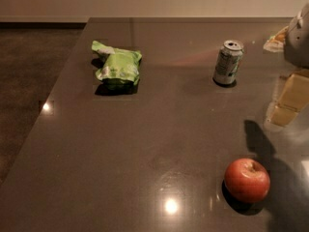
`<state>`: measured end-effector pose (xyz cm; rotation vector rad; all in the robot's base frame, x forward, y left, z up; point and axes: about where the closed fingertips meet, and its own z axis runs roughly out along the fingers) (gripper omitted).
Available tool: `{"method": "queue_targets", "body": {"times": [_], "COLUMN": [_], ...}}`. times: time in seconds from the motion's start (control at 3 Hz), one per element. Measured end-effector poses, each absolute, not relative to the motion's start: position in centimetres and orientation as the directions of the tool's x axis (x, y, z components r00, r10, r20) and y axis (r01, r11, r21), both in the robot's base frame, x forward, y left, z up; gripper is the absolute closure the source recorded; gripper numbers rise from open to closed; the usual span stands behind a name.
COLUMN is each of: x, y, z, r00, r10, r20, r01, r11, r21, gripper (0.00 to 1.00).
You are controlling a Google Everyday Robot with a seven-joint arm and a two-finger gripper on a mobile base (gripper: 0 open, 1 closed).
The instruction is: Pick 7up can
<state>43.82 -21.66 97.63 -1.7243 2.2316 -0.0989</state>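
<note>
7up can (228,63) upright on open tabletop (164,129), hand (298,37) at right edge

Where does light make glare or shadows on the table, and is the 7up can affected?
Camera view: the table shows two glare spots, one near the front left of the apple, one by the left edge; a dark shadow stretches behind the apple; the 7up can stands free of glare, its small shadow at its base; the gripper is at the right edge, cut off.
</note>
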Motion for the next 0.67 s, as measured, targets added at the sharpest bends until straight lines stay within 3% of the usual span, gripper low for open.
{"method": "queue_targets", "body": {"times": [0.67], "x": [46.2], "y": [-21.4], "z": [97.5], "r00": [-0.281], "r10": [-0.930], "r20": [-0.236], "r01": [-0.901], "r11": [0.340], "r21": [-0.269], "gripper": [0.00]}}
